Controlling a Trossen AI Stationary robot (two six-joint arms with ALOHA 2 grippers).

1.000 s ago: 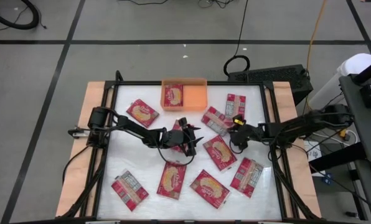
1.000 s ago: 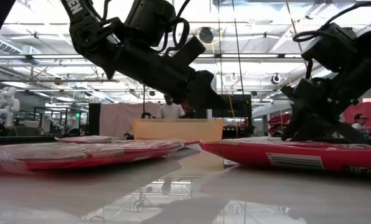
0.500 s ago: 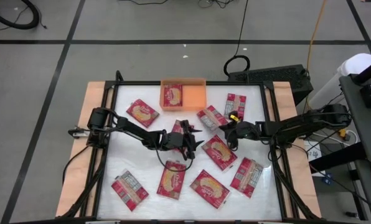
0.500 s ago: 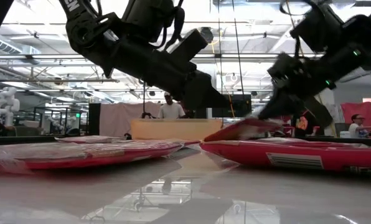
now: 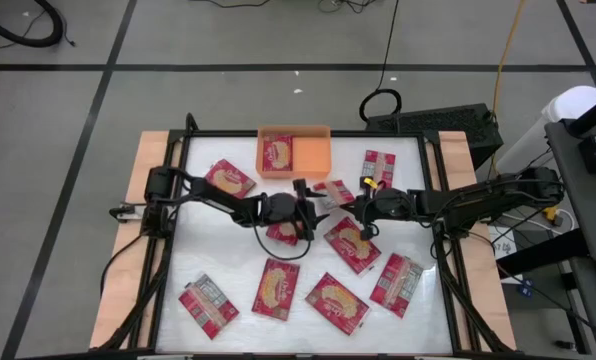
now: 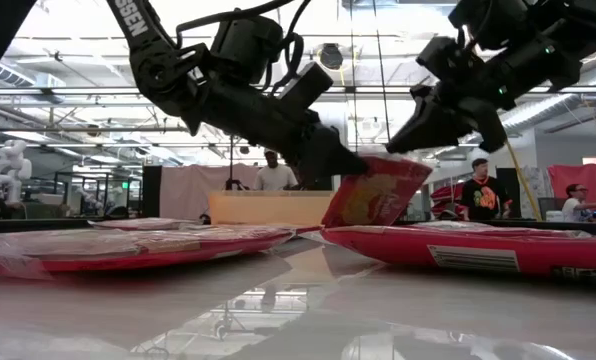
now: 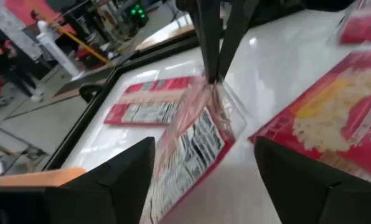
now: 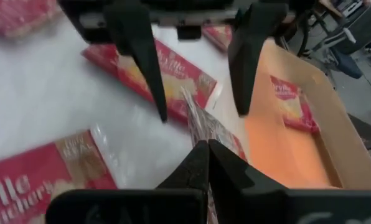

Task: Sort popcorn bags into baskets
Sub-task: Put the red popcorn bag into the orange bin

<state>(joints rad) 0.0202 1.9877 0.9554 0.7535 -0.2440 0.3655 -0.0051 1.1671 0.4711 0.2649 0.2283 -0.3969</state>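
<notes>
A red popcorn bag (image 6: 376,190) hangs steeply tilted at mid-table, near the orange basket (image 5: 313,152). My right gripper (image 8: 207,144) is shut on its upper edge. My left gripper (image 7: 204,146) is open and level. Its fingers (image 7: 120,180) stand on either side of this bag without visibly touching it. One popcorn bag (image 5: 278,152) lies in the basket's left half. Several more popcorn bags (image 5: 353,243) lie flat on the white table. My right gripper pinches the bag's clear sealed top edge (image 8: 198,118) between its two fingertips, coming slanting down from the table's right side. The bag hangs tilted below the fingers, printed face toward my left gripper. I cannot tell whether its lower end (image 6: 340,220) is clear of the table.
Flat bags lie at the far left (image 5: 228,180), far right (image 5: 378,170), near right (image 5: 396,283), near middle (image 5: 336,303), (image 5: 276,288) and near left (image 5: 208,303). A black frame (image 5: 433,200) runs round the table. People stand in the room beyond (image 6: 478,190).
My right gripper has risen and gone toward the table's left and far edge, pulling one edge of a flat bag up. The bag now stands steeply tilted. My left gripper has gone toward the far edge and rolled, coming up to the raised bag.
</notes>
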